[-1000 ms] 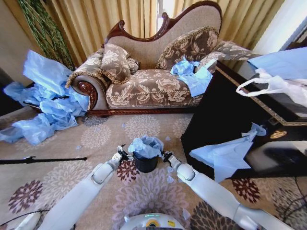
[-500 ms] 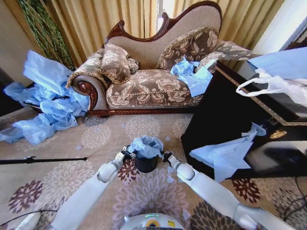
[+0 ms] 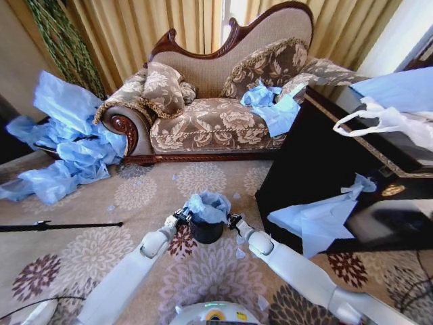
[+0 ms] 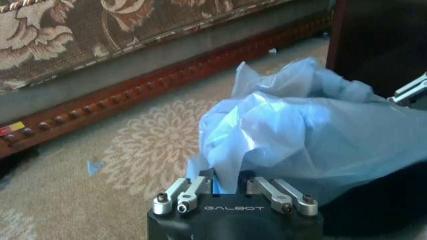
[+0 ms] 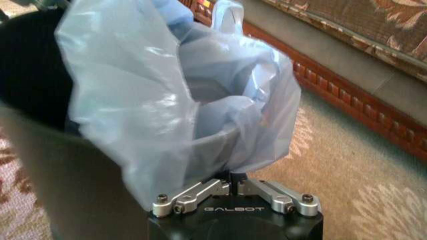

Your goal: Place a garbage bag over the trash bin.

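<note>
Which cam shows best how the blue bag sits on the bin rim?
Right wrist view: the bag drapes over the bin rim up close, right end effector pinching its edge. Left wrist view shows the bag's outside, left end effector closing on it. Head view shows it small, bunched on top.

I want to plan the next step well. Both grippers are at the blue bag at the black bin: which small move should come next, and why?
Probably finish closing the left gripper, then pull both edges down and outward. The left gripper is still closing on the garbage bag and the right gripper is shut on it, on opposite sides of the trash bin. The bag is bunched above the rim, with most of the black side bare.
</note>
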